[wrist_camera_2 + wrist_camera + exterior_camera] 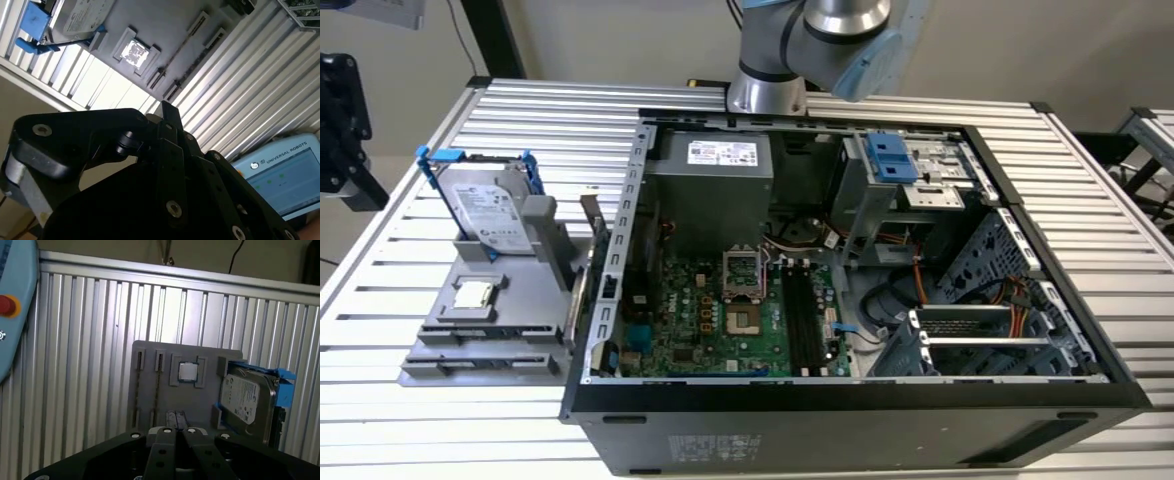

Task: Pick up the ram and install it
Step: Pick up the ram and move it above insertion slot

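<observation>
The ram (157,387) is a thin stick standing on edge in a slot of the grey holder (150,352); in the second wrist view the ram (181,46) is a narrow line across the same holder (165,20). My gripper (176,431) hangs well above the holder, its black fingers (165,432) closed together with nothing between them. The fingers (167,112) also look closed in the second wrist view. The open computer case (607,390) holds the green motherboard (687,320) with long black slots (803,315).
On the holder (440,350) stand a silver hard drive (491,210) in a blue-handled frame and a small square chip (475,293). A pendant (15,315) with a red button is held up by a person near the slatted aluminium table (1067,180). The arm's base (767,90) stands behind the case.
</observation>
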Controlling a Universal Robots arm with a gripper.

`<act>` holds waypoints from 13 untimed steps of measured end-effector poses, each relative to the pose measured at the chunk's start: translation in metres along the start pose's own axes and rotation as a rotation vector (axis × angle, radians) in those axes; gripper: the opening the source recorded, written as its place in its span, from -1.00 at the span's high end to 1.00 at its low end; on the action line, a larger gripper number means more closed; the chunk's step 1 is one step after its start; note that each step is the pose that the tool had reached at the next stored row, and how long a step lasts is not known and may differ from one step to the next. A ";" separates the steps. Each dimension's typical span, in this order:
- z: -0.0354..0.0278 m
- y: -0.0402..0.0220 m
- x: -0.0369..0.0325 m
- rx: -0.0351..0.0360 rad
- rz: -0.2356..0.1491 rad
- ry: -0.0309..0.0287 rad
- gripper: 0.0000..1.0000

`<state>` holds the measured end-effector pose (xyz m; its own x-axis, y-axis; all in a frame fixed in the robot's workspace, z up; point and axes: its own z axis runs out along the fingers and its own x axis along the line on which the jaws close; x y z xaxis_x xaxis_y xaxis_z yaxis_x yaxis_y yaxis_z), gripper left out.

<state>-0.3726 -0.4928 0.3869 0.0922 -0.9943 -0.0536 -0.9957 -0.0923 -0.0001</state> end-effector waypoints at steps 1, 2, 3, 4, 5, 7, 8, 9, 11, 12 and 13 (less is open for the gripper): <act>0.0000 0.0000 0.0000 -0.0001 0.000 0.0000 1.00; 0.0000 0.0000 0.0000 -0.0001 0.000 0.0000 1.00; 0.0000 0.0000 0.0000 -0.0001 -0.001 0.0001 1.00; 0.0000 0.0000 0.0000 -0.0001 -0.001 0.0001 1.00; 0.0000 0.0000 0.0000 -0.0001 -0.001 0.0000 1.00; 0.0000 0.0000 0.0000 0.0000 0.004 0.0001 1.00; 0.0000 0.0000 0.0000 0.0001 0.006 0.0001 1.00; 0.0001 0.0000 0.0000 0.0001 0.006 0.0001 1.00; 0.0001 0.0000 0.0000 0.0002 0.006 0.0001 1.00; 0.0001 0.0000 0.0000 0.0002 0.006 0.0001 1.00; 0.0001 0.0000 0.0000 0.0002 0.006 0.0001 1.00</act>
<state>-0.3726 -0.4928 0.3868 0.0863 -0.9948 -0.0535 -0.9963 -0.0864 0.0001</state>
